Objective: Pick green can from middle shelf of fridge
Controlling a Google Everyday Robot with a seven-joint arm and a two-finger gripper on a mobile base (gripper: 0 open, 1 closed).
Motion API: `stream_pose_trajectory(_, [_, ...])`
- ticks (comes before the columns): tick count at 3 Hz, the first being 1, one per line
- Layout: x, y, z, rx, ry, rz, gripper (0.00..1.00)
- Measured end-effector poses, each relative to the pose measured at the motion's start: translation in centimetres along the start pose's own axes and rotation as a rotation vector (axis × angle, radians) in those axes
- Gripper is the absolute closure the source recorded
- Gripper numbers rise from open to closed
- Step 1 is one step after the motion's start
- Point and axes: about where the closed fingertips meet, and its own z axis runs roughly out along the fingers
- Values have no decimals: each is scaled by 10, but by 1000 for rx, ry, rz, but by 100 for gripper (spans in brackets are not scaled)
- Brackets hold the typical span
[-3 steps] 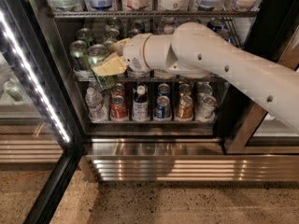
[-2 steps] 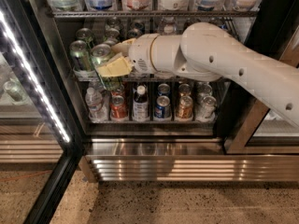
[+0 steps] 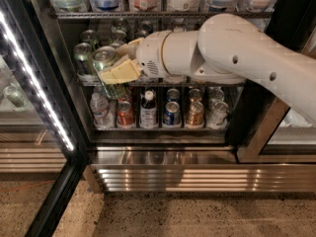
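- Reaching into the fridge [image 3: 173,177] from the right, the white arm [image 3: 237,53] is seen with the gripper [image 3: 114,63] at the front left of the middle shelf [image 3: 85,81].
- The jaws are clamped on the green can [image 3: 102,57]: one pale yellow finger [image 3: 121,71] is laid across the can's front, and the other is partly seen behind it.
- The green can is held between the jaws, with its silver top showing above the front finger and its lower body showing below. It is tilted slightly.
- Whether the can's base touches the shelf cannot be told.
- Just left of the jaws, a second can [image 3: 83,53] is standing on the same shelf; more cans [image 3: 118,33] are ranked behind the jaws.
- Below the jaws, on the lower rack, a water bottle [image 3: 100,110], a red can [image 3: 125,113], a dark bottle [image 3: 148,107], a blue can [image 3: 171,113] and a gold can [image 3: 194,113] are lined up.
- Well left of the jaws, the lit strip [image 3: 34,83] of the open door is noted.
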Motion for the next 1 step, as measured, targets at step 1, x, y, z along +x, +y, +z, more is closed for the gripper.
stream_pose_trajectory(1, [-11,10,-2,-19,11,-22,100])
